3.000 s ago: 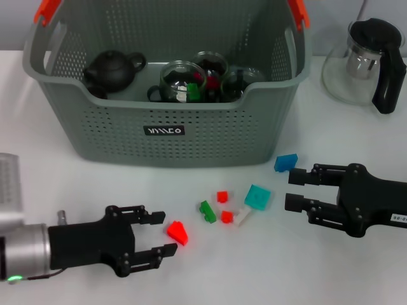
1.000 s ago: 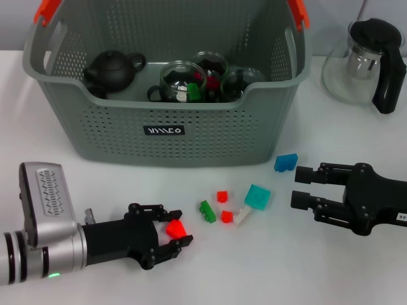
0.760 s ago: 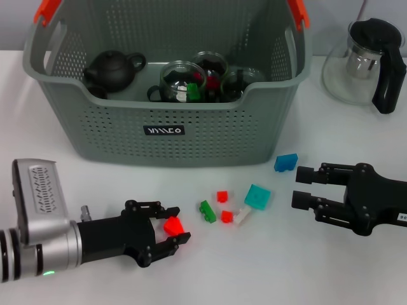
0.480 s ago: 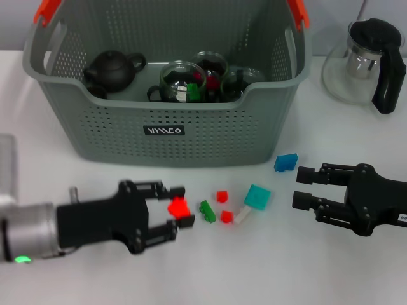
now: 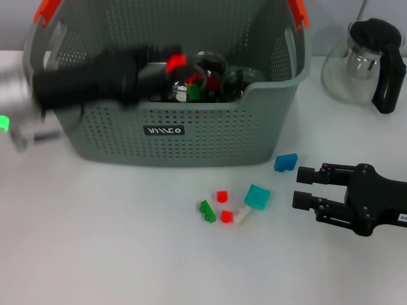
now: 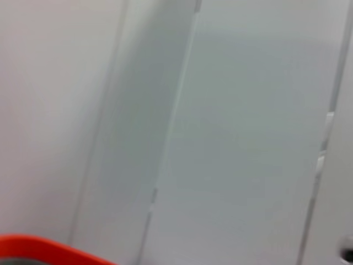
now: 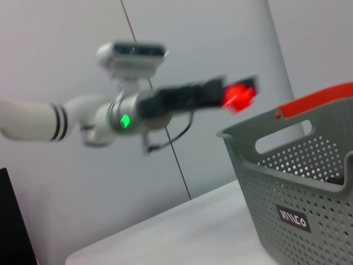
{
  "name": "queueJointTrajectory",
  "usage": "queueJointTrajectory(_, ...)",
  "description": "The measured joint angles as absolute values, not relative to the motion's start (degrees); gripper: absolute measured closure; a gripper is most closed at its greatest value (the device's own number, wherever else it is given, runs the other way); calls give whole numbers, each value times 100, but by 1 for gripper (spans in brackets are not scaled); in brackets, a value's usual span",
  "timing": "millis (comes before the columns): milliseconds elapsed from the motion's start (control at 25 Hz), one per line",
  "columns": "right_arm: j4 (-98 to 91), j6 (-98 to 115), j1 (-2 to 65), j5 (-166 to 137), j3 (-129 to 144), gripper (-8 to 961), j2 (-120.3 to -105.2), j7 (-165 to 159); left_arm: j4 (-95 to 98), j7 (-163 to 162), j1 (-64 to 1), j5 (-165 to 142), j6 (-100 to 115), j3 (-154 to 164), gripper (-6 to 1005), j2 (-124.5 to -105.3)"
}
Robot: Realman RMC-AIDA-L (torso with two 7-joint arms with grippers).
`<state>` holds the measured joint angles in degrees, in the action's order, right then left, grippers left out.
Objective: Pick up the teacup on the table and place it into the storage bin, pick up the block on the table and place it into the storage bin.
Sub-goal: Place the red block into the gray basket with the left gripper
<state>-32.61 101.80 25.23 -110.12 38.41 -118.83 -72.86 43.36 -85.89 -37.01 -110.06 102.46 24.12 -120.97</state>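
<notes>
My left gripper [image 5: 170,61] hangs over the storage bin [image 5: 210,133], shut on a red block [image 5: 176,61]. The right wrist view shows that gripper [image 7: 234,95] holding the red block [image 7: 240,94] above the bin [image 7: 309,171]. Glass teacups [image 5: 213,65] sit inside the bin, partly hidden by the left arm. On the table in front of the bin lie loose blocks: blue [image 5: 286,162], teal [image 5: 257,196], green [image 5: 206,211], two small red ones [image 5: 221,196] and a white one [image 5: 242,216]. My right gripper [image 5: 304,188] rests open just right of them, holding nothing.
A glass kettle with a black handle [image 5: 369,63] stands at the back right. The bin has orange handle tops [image 5: 46,11]. The left wrist view shows only a pale wall and an orange strip [image 6: 33,245].
The left gripper closed on the red block on the table, then lifted it up and back over the bin. The right arm has stayed in place.
</notes>
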Motion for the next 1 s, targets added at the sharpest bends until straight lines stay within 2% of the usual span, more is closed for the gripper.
queueJointTrajectory(160, -3261, 10179, 2533, -11015, 3841, 421, -11883, -7286, 5114, -9590, -4087, -11093, 9447, 2922, 528, -12062)
queueJointTrajectory(200, -3261, 10178, 2537, -11015, 3840, 421, -11883, -7286, 5489, -10076, -4157, -11232, 8951, 3484, 529, -12004)
queueJointTrajectory(240, -3261, 10178, 2538, -11014, 3841, 421, -11883, -7286, 5489, -10076, -4157, -11232, 8951, 3484, 529, -12004)
queueJointTrajectory(280, -3261, 10177, 2538, -11012, 3841, 421, -11883, -7286, 5821, -10577, -4186, -11506, 8397, 4149, 529, -11921)
queueJointTrajectory(480, -3261, 10150, 2561, -11011, 3841, 421, -11889, -7284, 6211, -11450, -4313, -12452, 7527, 5147, 529, -11870)
queueJointTrajectory(640, -3261, 10089, 2588, -11011, 3841, 421, -11907, -7283, 6214, -12129, -4566, -13511, 6917, 5615, 529, -12009)
queueJointTrajectory(840, -3261, 10037, 2601, -11012, 3841, 421, -11909, -7281, 6201, -12512, -4652, -14310, 6234, 5966, 527, -12297)
queueJointTrajectory(1000, -3261, 10015, 2602, -11013, 3841, 421, -11908, -7279, 6261, -12548, -4661, -14559, 6143, 6072, 522, -12410)
